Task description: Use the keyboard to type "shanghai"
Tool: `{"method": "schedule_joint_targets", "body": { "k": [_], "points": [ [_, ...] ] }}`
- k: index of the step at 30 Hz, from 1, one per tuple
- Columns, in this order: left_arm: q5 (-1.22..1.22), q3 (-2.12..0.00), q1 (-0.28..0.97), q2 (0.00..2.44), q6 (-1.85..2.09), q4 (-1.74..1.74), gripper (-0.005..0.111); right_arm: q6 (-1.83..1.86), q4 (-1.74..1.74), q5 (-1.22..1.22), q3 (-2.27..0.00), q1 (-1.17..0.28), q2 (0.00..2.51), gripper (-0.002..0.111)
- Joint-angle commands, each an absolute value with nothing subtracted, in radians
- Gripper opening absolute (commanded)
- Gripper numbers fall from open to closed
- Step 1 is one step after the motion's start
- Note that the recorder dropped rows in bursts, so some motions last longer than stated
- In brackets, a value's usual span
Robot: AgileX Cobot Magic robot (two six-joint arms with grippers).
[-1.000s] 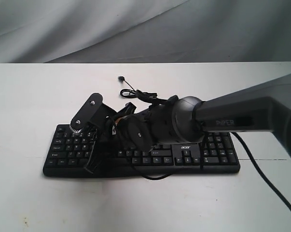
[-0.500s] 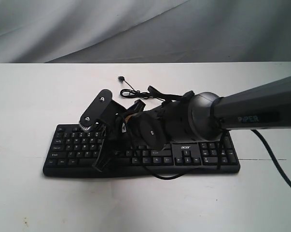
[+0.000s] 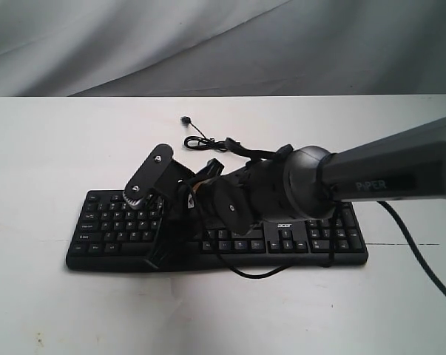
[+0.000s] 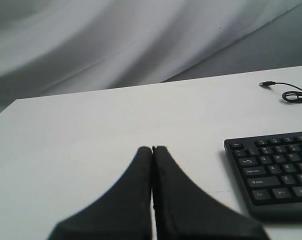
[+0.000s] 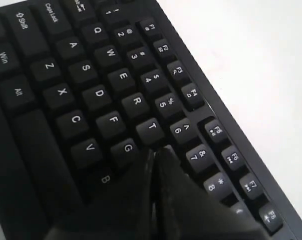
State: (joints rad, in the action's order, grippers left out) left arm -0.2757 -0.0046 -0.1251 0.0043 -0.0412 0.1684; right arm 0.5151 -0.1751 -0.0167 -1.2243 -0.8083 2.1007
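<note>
Over the left half of the keyboard [image 3: 104,225], which lies flat on the white table [image 3: 52,148], the right claw [image 5: 156,151] has slid rightward along the rows. It is pinched shut and empty, with its tip now beside G, probably pressing H. The left claw [image 4: 152,149], likewise shut and empty, hangs off the keyboard's end.

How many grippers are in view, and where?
2. The right gripper, shut, is over the keyboard beside the T key; the left gripper, shut, is over the table beside the keyboard.
</note>
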Motion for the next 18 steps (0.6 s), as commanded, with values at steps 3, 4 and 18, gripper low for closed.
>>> {"method": "schedule_joint_targets", "body": {
  "k": [3, 4, 18],
  "points": [
    [-0.266, 0.0, -0.118, 0.0, -0.046, 0.167, 0.0, 0.512, -0.171, -0.011, -1.218, -0.807, 2.098, 0.0],
    [-0.266, 0.0, -0.118, 0.0, -0.046, 0.167, 0.0, 0.512, -0.171, -0.011, -1.218, -0.807, 2.098, 0.0],
    [-0.266, 0.0, -0.118, 0.0, -0.046, 0.167, 0.0, 0.509, -0.173, -0.014, -1.223, -0.807, 2.117, 0.0]
  ]
}}
